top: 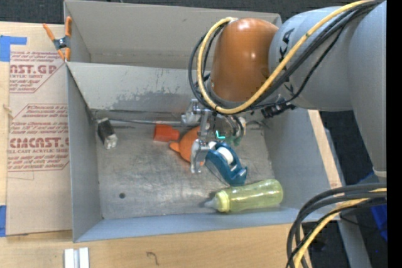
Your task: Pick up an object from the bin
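The hand (pixel 210 149) is low in the bin (pixel 125 185), and I cannot tell whether it stands wide or narrow. Right under it, seemingly touching it, lies a blue and white plastic piece (pixel 227 165), curved like a small tape dispenser. An orange piece (pixel 182 145) sits just beside the hand on the opposite side, and a yellow-green bottle (pixel 250 195) lies a little past the blue one. I'd judge the blue piece light, stiff and smooth, apt to skid on the metal. Its flat sides look a better hold than the rounded back.
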{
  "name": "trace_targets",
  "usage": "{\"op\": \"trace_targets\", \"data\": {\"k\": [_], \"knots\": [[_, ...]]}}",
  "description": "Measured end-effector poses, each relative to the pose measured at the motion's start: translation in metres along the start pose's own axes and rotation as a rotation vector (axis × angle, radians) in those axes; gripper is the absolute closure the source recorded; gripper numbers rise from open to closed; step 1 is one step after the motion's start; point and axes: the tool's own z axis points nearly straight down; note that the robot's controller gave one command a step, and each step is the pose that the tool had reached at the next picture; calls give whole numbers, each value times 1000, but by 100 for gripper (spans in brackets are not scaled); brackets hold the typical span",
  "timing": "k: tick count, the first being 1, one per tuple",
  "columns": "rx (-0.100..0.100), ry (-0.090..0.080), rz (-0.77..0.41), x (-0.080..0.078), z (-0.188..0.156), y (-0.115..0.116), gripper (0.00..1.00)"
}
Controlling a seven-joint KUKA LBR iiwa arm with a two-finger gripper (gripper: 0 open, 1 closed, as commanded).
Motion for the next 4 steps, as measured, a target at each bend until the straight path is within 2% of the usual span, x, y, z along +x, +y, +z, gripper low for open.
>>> {"op": "trace_targets", "data": {"k": [1, 2, 3, 4], "knots": [[0, -7, 1, -2, -4, 0, 0], [0, -14, -71, -11, 30, -15, 0], [0, -6, -2, -19, 68, -18, 0], [-4, -27, 87, -14, 88, -38, 100]]}}
